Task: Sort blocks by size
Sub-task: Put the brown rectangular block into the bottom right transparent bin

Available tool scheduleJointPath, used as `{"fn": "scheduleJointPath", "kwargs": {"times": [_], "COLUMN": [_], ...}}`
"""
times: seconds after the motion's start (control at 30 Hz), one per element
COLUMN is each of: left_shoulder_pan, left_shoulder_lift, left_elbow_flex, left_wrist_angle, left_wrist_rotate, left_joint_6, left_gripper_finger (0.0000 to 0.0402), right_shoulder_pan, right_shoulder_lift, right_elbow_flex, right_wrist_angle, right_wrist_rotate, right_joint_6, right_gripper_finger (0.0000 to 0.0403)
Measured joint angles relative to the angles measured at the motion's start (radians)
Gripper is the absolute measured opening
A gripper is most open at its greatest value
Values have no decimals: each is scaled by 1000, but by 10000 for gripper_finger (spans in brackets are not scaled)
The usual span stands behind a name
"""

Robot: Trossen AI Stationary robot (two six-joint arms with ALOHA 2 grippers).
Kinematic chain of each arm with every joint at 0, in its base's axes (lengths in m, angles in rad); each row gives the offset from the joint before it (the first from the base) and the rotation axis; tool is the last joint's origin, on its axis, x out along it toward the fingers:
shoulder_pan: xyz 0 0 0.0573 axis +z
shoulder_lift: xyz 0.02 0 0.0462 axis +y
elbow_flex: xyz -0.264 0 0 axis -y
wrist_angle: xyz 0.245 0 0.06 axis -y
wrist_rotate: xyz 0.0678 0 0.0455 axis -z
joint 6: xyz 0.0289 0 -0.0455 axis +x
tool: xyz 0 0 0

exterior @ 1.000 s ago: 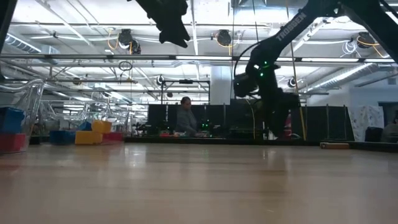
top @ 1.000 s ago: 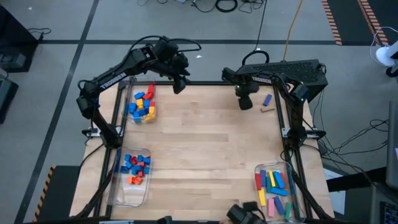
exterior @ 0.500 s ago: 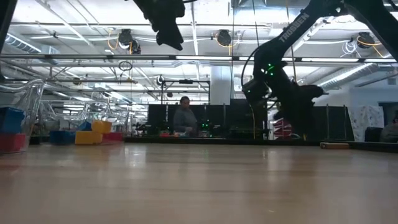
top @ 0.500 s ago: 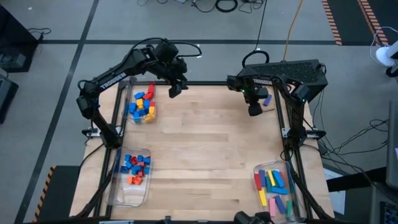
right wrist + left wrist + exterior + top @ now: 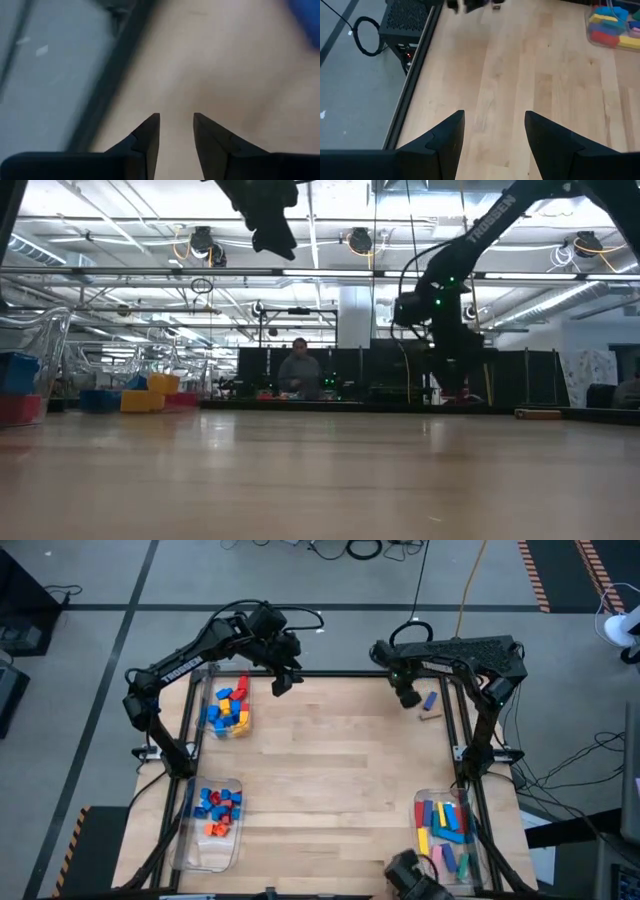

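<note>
The blocks lie sorted in three clear bins: blue, yellow and red bricks at the far left point(image 5: 228, 708), small blue, red and orange cubes at the near left point(image 5: 215, 812), and long bars at the near right point(image 5: 443, 835). One blue block point(image 5: 430, 700) lies loose on the wood at the far right. My right gripper point(image 5: 408, 698) hovers just left of it, pointing steeply down, open with a narrow gap point(image 5: 176, 116) and nothing between the fingers. My left gripper point(image 5: 283, 686) hangs high over the far edge, open point(image 5: 495, 114) and empty.
A small tan piece point(image 5: 430, 717) lies on the table just nearer than the blue block. The black frame rail point(image 5: 340, 674) runs along the far edge under both grippers. The table's middle point(image 5: 330, 770) is bare wood. A person point(image 5: 298, 370) sits far behind the table.
My right gripper has moved toward the table's right edge and then toward the far edge, rolling at the wrist, and now stands closer to the loose blue block. My left gripper has tipped a little at the wrist. The blue block has not moved.
</note>
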Motion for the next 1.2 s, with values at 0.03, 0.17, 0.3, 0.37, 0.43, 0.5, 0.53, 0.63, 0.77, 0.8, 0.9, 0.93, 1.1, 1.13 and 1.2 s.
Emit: {"fn": "scheduleJointPath", "kwargs": {"times": [0.03,0.17,0.3,0.37,0.43,0.5,0.53,0.63,0.77,0.8,0.9,0.93,1.1,1.13,1.2], "left_shoulder_pan": [0,0,0,-2,-8,-10,-10,-10,-10,-10,-10,-10,-10,-10,-10], "left_shoulder_lift": [0,0,0,0,0,0,0,0,0,0,0,0,0,0,0], "left_elbow_flex": [0,0,0,0,0,0,0,0,0,0,0,0,0,0,0], "left_wrist_angle": [5,21,21,21,16,15,18,25,29,29,18,11,19,22,21], "left_wrist_rotate": [0,0,0,0,0,0,0,2,2,2,2,2,2,1,2], "left_joint_6": [0,-3,-25,-29,-29,-29,-29,-26,-22,-22,-22,-22,-22,-22,-22], "left_gripper_finger": [208,208,208,208,208,208,208,208,208,208,208,208,208,208,208], "right_shoulder_pan": [-7,8,86,89,81,88,99,116,115,116,114,115,98,89,68], "right_shoulder_lift": [-4,-54,-88,-87,-84,-92,-97,-114,-134,-140,-151,-157,-226,-245,-270], "right_elbow_flex": [0,1,-1,0,-25,-67,-95,-198,-340,-360,-385,-385,-385,-384,-383], "right_wrist_angle": [54,3,-287,-404,-525,-577,-570,-418,-57,-11,11,-4,-81,-95,-126], "right_wrist_rotate": [0,32,43,33,19,-6,-37,-92,-135,-134,-135,-124,-1,21,39], "right_joint_6": [-56,-36,391,401,407,412,415,417,395,398,392,388,355,352,349], "right_gripper_finger": [102,95,93,93,93,93,93,93,93,93,93,93,93,93,93]}}
